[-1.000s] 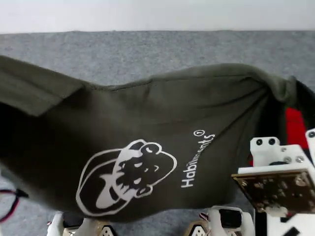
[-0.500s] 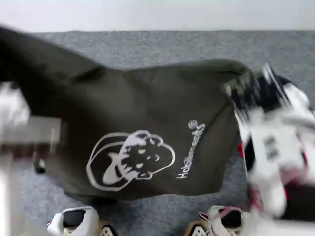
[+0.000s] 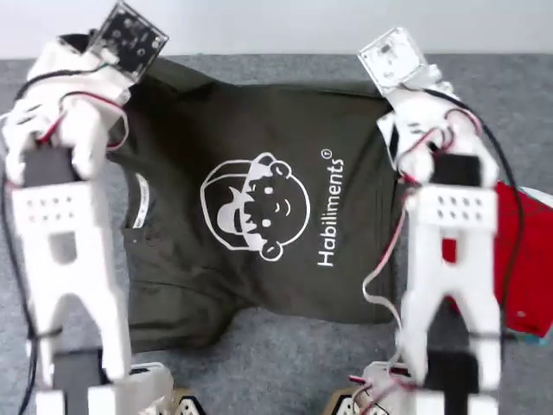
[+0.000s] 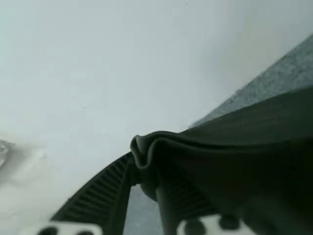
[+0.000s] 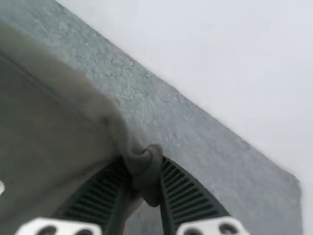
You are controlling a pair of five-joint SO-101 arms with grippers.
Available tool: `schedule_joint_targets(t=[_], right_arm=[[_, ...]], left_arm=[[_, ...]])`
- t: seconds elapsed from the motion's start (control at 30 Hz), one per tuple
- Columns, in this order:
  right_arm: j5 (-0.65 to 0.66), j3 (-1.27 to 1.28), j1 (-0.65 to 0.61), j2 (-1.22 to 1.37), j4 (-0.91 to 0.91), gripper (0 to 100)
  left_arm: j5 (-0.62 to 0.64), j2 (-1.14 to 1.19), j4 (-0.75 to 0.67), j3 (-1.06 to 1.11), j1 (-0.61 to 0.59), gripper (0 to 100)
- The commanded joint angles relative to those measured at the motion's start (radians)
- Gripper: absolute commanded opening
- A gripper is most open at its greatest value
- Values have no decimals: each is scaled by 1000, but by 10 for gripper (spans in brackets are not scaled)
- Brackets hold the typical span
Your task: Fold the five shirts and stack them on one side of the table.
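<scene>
Risk, nearest the arm bases first: the trailing edge of the olive shirt (image 3: 259, 156), the part farthest behind both pincers, lies bunched and doubled over on the left arm's side. Judged: any fold started from here would trap that wrinkle and come out crooked unless the cloth is drawn flat beforehand. Next out, the shirt body lies print-up on the grey table (image 3: 285, 372) between the two arms, and the right arm stands over its side edge, so a drag on that side could catch cloth under the arm. Farthest out, at the grips themselves: left pincer (image 4: 145, 177) is clamped on a thin rolled lip of the cloth, and right pincer (image 5: 146, 178) is clamped on a small pinch at a corner. Both bites look shallow. A pull with the two arms out of step could, I judge, strip one corner free and drop that side. Position: the shirt's far edge runs from one pincer across to the other, roughly straight. The remainder trails back from the fingertips toward the bases, resting on the table. A red shirt (image 3: 518, 259) lies behind the right pincer, just outboard of its arm; whether the two garments touch is hidden by the arm. Beyond both pincers comes a short strip of table, then the white wall (image 3: 276, 26).
</scene>
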Motion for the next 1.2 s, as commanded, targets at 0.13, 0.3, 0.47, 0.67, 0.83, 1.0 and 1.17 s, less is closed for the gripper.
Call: schedule_joint_targets(t=[0.13, 0.3, 0.47, 0.67, 0.83, 1.0, 1.17], right_arm=[[-2, -35, -1, 291, -394, 9], [-2, -176, -2, 432, -460, 9], [-3, -364, -8, 550, -460, 9], [-2, -500, -36, 641, -453, 9], [-2, -503, -36, 650, -415, 9], [-2, -503, -19, 591, -168, 9], [2, -503, -2, 512, 174, 9]], left_arm=[[-11, 245, -245, -8, 6, 14], [-46, 362, -373, -39, 3, 14], [-48, 439, -368, -145, 3, 14], [-48, 456, -362, -166, 6, 14], [-51, 446, -239, -174, 17, 14], [-51, 356, 35, -171, 29, 14], [-51, 256, 405, -170, 60, 14]])
